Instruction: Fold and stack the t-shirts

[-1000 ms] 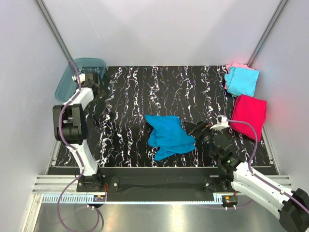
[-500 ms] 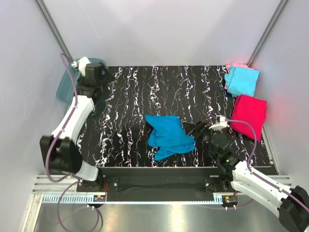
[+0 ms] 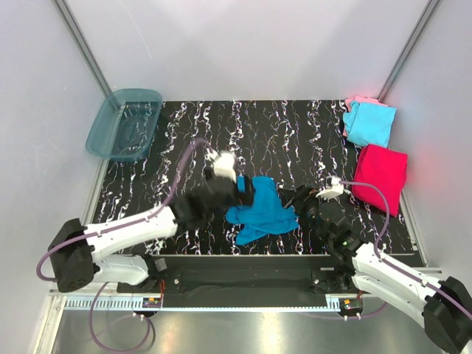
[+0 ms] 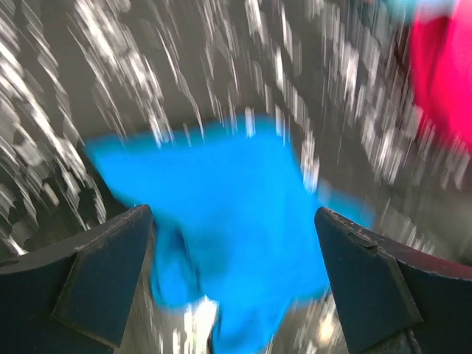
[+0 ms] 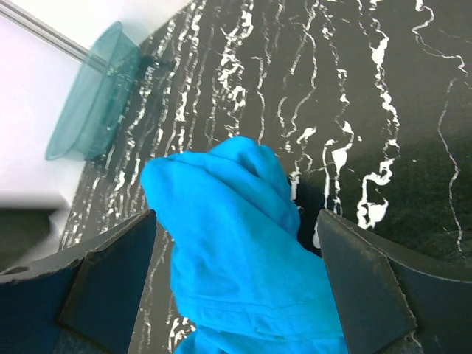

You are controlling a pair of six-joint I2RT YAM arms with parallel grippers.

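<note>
Jaws stood wide apart on the left gripper [image 3: 247, 192] and the right gripper [image 3: 291, 198], which flanked the crumpled teal-blue t-shirt [image 3: 262, 210] at the middle of the marbled table [image 3: 184, 133], nothing clamped. The light cyan t-shirt [image 3: 369, 124], pale pink t-shirt [image 3: 360, 101] and magenta-red t-shirt [image 3: 382, 173] lay along the right edge.

The teal-blue t-shirt [image 3: 262, 210] is soft matt cloth, rumpled into folds. The magenta-red shirt [image 3: 381, 175], the light cyan shirt [image 3: 369, 124] and the pale pink shirt [image 3: 359, 100] at the far right are the same matt cloth, lying smoother. The table [image 3: 295, 140] looks like black stone veined white, with a slight sheen. The tub [image 3: 124, 133] at the far left is translucent glossy plastic. My right pincer [image 5: 236, 214] has dark, matt, smooth fingers [image 5: 96, 295].
</note>
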